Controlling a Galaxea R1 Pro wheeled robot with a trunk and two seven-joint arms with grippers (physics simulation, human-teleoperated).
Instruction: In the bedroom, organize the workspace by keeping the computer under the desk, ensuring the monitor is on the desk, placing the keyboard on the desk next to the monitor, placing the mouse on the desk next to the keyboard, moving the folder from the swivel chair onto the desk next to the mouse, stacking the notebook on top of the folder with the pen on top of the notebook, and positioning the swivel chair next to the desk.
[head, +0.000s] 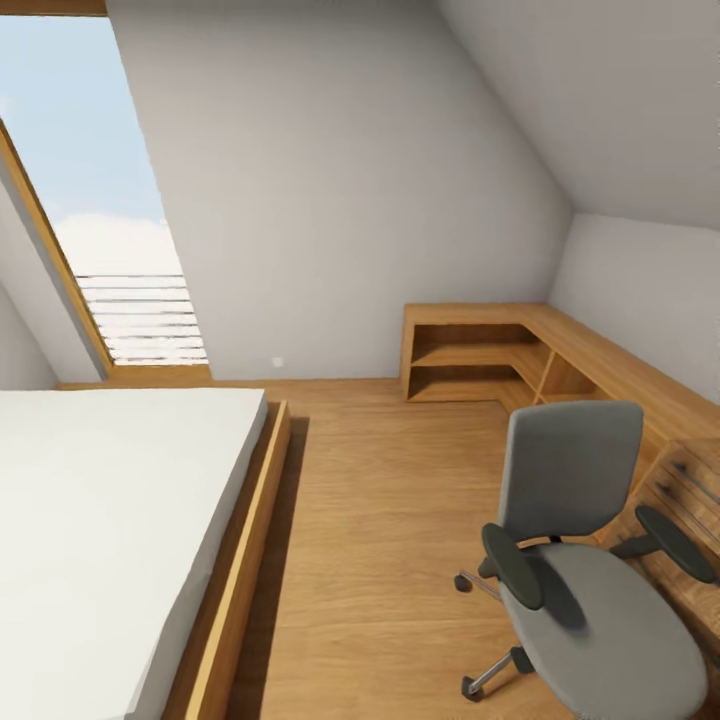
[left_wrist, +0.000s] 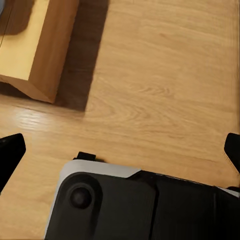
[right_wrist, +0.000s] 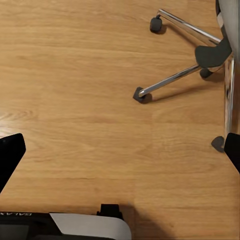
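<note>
The grey swivel chair (head: 585, 560) stands at the lower right of the head view, its seat showing bare grey upholstery between the black armrests. Its chrome base (right_wrist: 172, 79) with castors appears in the right wrist view, on the wooden floor ahead of my right gripper (right_wrist: 120, 152), which is open with nothing between its fingers. My left gripper (left_wrist: 120, 150) is open too and hangs over bare floor near a corner of the bed frame (left_wrist: 42, 55). The desk, computer, monitor, keyboard, mouse, folder, notebook and pen are out of view.
A white bed (head: 110, 520) on a wooden frame takes up the left side. Low wooden shelving (head: 500, 360) runs along the right wall behind the chair. A tall window is set beyond the bed. Wooden floor (head: 380, 540) lies between bed and chair.
</note>
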